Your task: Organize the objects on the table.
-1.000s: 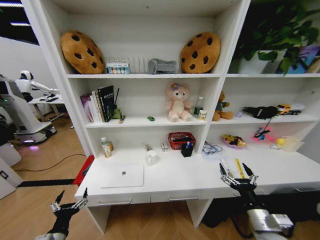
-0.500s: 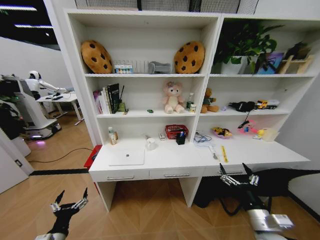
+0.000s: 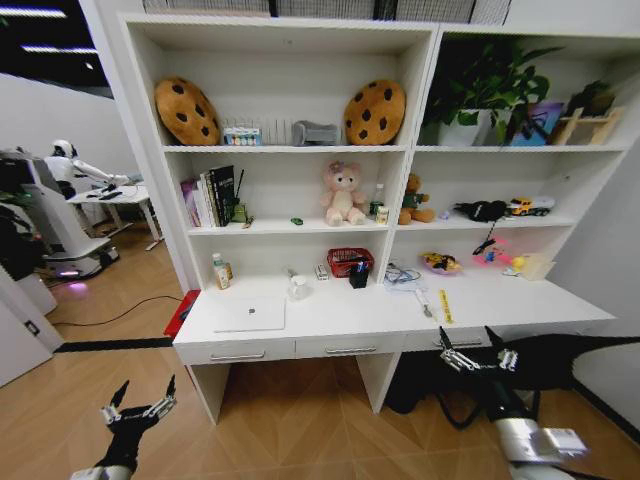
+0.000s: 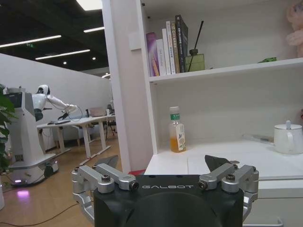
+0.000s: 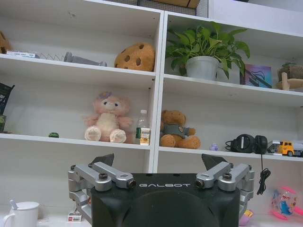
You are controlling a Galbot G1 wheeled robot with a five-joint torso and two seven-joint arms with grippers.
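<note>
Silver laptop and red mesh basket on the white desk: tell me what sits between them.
In the head view, a white lidded cup stands between the closed silver laptop and the red mesh basket.

Laptop (image 3: 249, 314) lies at nine o'clock on the desk (image 3: 330, 322); cup (image 3: 300, 288) behind it toward one o'clock, basket (image 3: 350, 262) further right. Pens (image 3: 446, 306) sit at three o'clock. Toy car (image 3: 297, 221) rests on the shelf above.
</note>
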